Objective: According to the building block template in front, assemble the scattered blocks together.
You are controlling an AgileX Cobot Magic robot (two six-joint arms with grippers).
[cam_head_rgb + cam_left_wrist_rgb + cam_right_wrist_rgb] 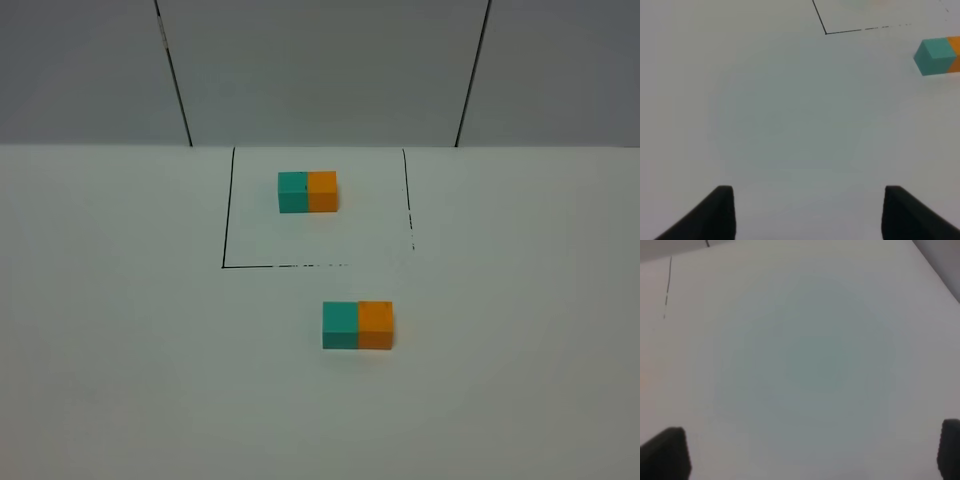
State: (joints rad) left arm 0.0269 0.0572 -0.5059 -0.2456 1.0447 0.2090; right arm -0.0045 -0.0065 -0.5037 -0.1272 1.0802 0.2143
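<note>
Risking little on the wide white table [120, 380] by the look of it: seeming already finished, with the scattered blocks [357, 325] sitting joined, teal block [340, 325] left and orange block [375, 325] right, matching the building block template [307, 191] inside the black outline [223, 220].

Judging the main danger to be any further reach forward. Sweeping the left gripper [809, 192] ahead and to its right, probably nudging the teal block off the orange one and opening a seam. Closing down on the pair off-centre, likely twisting it out of line with the template. Pushing it farther, possibly knocking it into the template itself.

Lying well ahead of the left fingers [720, 215] and off beyond the right-hand finger, not between them: the teal block, with only a sliver of the orange one showing past it at the picture's edge. Standing spread wide apart, gripping nothing, bare table between.

Showing no block anywhere near the right gripper [812, 430]; holding its fingers [665, 455] wide apart too, empty, only the plain surface ahead.
</note>
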